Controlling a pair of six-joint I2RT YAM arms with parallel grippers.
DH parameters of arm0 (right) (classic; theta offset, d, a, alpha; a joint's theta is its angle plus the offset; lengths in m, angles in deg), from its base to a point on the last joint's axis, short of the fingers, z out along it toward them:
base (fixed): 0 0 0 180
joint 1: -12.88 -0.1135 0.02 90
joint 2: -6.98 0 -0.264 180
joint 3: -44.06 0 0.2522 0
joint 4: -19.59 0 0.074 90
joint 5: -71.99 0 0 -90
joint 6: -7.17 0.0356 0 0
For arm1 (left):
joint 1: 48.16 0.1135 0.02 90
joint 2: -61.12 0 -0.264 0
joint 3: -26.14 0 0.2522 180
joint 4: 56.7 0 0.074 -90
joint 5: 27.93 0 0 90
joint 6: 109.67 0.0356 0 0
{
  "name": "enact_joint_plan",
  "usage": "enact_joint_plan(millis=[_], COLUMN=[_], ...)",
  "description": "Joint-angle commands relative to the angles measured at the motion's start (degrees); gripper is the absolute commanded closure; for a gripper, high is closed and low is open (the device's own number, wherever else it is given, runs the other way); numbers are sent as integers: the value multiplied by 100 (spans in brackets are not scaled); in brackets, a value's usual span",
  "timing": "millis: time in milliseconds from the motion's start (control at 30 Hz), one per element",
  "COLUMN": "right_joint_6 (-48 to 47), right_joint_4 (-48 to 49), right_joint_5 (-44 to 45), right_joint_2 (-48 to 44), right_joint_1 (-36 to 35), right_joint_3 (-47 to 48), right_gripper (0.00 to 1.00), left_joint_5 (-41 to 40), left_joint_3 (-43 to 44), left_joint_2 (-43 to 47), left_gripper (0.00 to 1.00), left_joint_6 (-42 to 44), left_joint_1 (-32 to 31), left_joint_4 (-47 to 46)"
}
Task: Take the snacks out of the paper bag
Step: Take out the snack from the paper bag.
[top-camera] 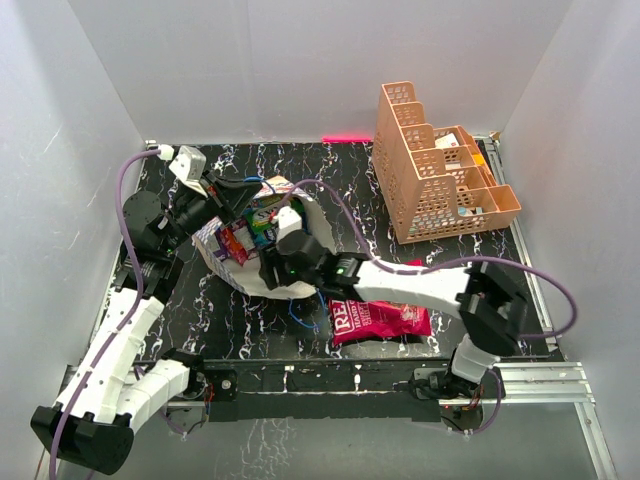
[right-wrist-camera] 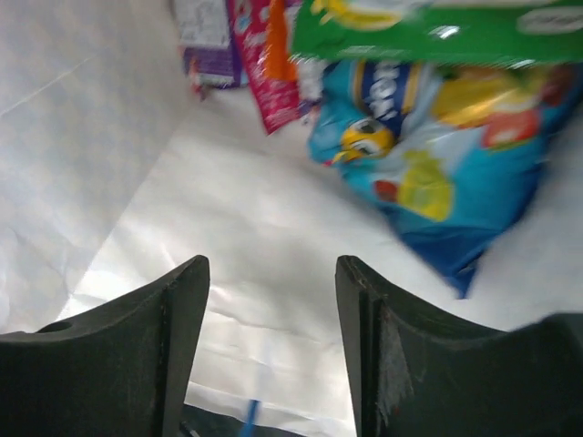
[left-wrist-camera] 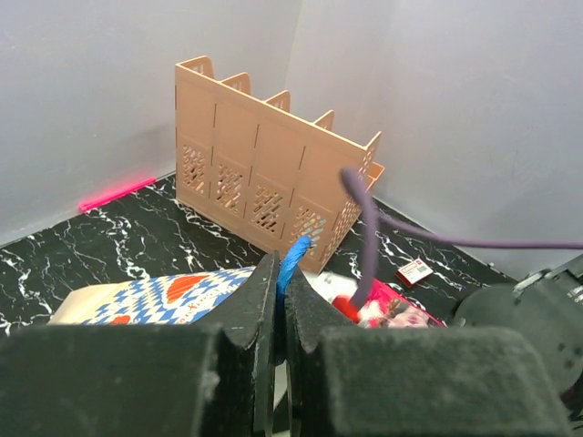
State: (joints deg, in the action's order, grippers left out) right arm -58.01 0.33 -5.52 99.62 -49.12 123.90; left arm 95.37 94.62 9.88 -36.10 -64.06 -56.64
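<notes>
Paper bag (top-camera: 213,243): my left gripper (left-wrist-camera: 278,273) pinches its blue cord handle (left-wrist-camera: 293,255), propping the mouth. Right gripper (right-wrist-camera: 271,269): inside, jaws apart, empty, not lined up on the blue packet (right-wrist-camera: 428,173).

Rocking white shells and chunky black joints on the left arm (top-camera: 125,335) and right arm (top-camera: 410,285), trailing loopy purple cables (top-camera: 122,185), sporting matte black wedge fingers (right-wrist-camera: 137,337).

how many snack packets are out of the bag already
1: the red packet lies on the table just right of the paper bag. The other packets are inside the bag, and more may be hidden there.
</notes>
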Motion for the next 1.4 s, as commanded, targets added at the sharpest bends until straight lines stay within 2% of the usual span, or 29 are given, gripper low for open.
enact_joint_plan(millis=[0, 133, 333, 400, 500, 633, 733, 833, 900, 967, 1100, 1200, 1367], right_joint_6=[-1026, -1722, -1736, -1971, -3219, -4830, -6276, -6991, -7526, -7964, -8339, -8844, -8962], right_joint_4=[774, 1091, 1200, 1523, 2506, 3537, 3899, 3856, 3875, 3972, 3181, 3225, 3156], right_joint_5=[455, 647, 743, 584, -187, -448, -839, -1117, -1913, -2290, -2731, -2670, -2472], right_joint_2=[-481, -495, 12, 157, 179, -66, 48, 303, 301, 385, 792, 1143, 1560], right_joint_1=[127, 227, 251, 245, 232, 245, 271, 428, 631, 745, 949, 989, 1076], right_joint_3=[-290, -282, 75, 51, -313, -838, -1004, -842, -890, -856, -229, -103, 381], right_gripper=[36, 27, 26, 26, 26, 26, 25, 27, 29, 29, 32, 34, 41], left_joint_5=[186, 147, -23, -53, -131, -202, -248, -249, -258, -298, -311, -349, -423], left_joint_3=[170, 180, 221, 255, 254, 256, 250, 220, 215, 215, 202, 193, 204], left_joint_2=[98, 119, 97, 71, 79, 137, 170, 190, 218, 235, 251, 273, 299], left_gripper=[100, 100, 100, 100, 100, 100, 100, 100, 100, 100, 100, 100, 100], left_joint_6=[-263, -294, -273, -257, -234, -150, -127, -124, -104, -53, -5, 22, 143], left_joint_1=[-56, -69, -87, -97, -131, -157, -169, -177, -194, -218, -288, -321, -404], left_joint_4=[-265, -273, -276, -266, -244, -167, -132, -162, -164, -126, -99, -111, -71])
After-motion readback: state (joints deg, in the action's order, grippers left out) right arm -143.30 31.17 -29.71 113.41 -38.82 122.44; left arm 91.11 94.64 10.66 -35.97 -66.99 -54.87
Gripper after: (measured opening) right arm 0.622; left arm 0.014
